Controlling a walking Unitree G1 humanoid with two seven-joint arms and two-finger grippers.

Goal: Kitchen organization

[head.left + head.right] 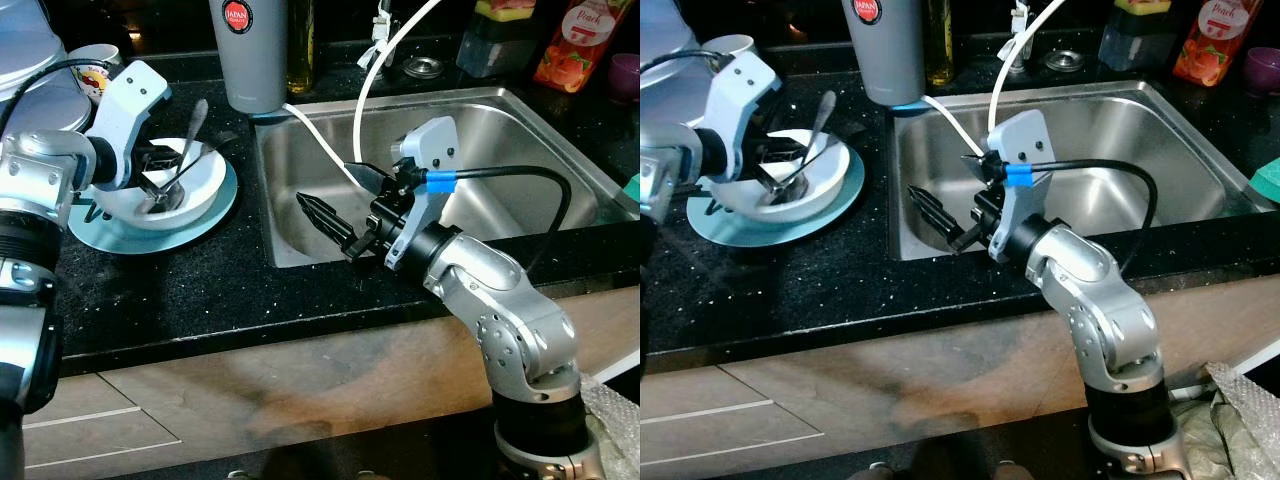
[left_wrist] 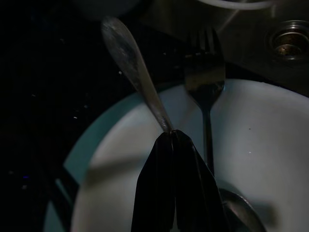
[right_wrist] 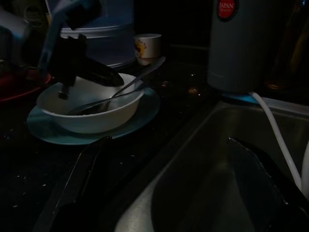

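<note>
Taking the steel sink (image 1: 560, 140) as the landmark, the nearest thing is the right gripper (image 1: 345, 205). It hangs over the near left part of the basin, just above the front rim, and its two black fingers are spread wide apart with nothing between them. A white hose (image 1: 320, 145) runs down into the sink behind this gripper.

To the left of the sink, on the black speckled desk (image 1: 200, 295), lies a light blue plate (image 1: 115, 235), and a white bowl (image 1: 205, 185) stands on it. The left gripper (image 2: 174, 159) is down in this bowl, and its fingers are pressed together around the handle of a spoon (image 2: 133, 72). The spoon is tilted, its handle end rising above the far rim of the bowl. A fork (image 2: 205, 79) lies in the bowl just beside the spoon, its tines pointing toward the sink.

Farther back, at the far left corner of the sink, a grey tumbler (image 1: 250, 50) with a red label stands upright. Behind the bowl is a small white cup (image 3: 147, 46). Beyond the far right corner of the sink stands an orange juice carton (image 1: 580, 45).
</note>
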